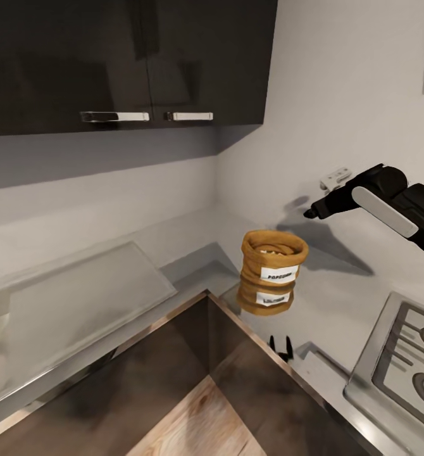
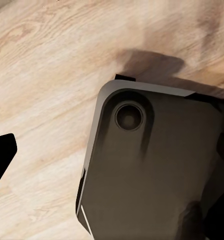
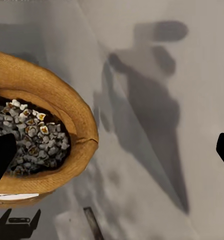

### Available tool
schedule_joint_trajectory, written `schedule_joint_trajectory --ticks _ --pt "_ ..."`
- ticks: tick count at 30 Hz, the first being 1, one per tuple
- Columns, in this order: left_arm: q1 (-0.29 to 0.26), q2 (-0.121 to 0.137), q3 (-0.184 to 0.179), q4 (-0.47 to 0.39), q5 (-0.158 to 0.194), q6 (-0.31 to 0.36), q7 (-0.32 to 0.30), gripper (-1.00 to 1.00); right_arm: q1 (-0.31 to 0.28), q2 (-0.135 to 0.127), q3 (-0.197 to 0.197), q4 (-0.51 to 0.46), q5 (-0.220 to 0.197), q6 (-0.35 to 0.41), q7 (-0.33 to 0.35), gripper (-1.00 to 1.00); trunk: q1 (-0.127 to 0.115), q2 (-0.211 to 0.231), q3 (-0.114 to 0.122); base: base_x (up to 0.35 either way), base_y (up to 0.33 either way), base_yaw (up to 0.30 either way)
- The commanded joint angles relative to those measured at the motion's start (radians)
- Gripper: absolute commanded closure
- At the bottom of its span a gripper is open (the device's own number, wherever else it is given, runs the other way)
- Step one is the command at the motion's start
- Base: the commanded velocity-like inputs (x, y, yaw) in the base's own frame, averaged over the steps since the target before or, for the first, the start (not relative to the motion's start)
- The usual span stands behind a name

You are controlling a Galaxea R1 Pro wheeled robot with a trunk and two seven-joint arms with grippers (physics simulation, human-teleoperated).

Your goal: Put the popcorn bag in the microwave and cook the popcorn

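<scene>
Popcorn bag [image 1: 273, 263], upright in the countertop [image 1: 338, 297] corner, mouth up so we keep its kernels [image 3: 34, 142] in; right gripper [image 3: 112, 150] poised above beside it, jaws spread, grasping nothing; left gripper's state we cannot tell.

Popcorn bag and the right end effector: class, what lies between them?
Nothing: in the head view, bare countertop and the arm's shadow separate the popcorn bag from the right end effector.

The tan popcorn bag [image 1: 273, 259] stands upright and open on the glossy pale worktop [image 1: 338, 297], holding dark and pale popcorn [image 3: 34, 142].
</scene>
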Motion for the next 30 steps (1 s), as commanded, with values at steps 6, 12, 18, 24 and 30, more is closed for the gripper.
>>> schedule_joint_trajectory --ticks 6,12,18,24,30 --pt "0.0 0.0 0.0 0.0 -0.001 -0.003 0.0 -1.0 -0.002 -0.001 0.004 -0.001 -0.011 0.001 -0.011 -1.0 0.0 -0.001 -0.002 0.152 0.0 0.0" --pt "0.0 0.0 0.0 0.0 0.001 -0.002 0.0 -1.0 -0.003 0.0 0.004 -0.001 -0.011 0.001 -0.011 -1.0 0.0 -0.001 -0.002 0.108 0.0 0.0" --pt "0.0 0.0 0.001 0.0 0.0 -0.003 0.0 -1.0 -0.004 -0.001 0.002 -0.001 -0.011 0.001 -0.012 -1.0 0.0 -0.001 -0.002 0.007 0.0 0.0" --pt "0.0 0.0 0.001 0.0 0.0 -0.003 0.0 -1.0 0.002 -0.001 0.127 0.044 -0.04 0.001 -0.012 -1.0 0.0 -0.001 -0.002 0.0 0.0 0.0" --pt "0.0 0.0 0.001 0.0 0.0 -0.003 0.0 -1.0 0.001 -0.001 0.25 0.076 -0.097 0.001 -0.006 -1.0 0.0 -0.001 -0.002 0.0 0.0 0.0"
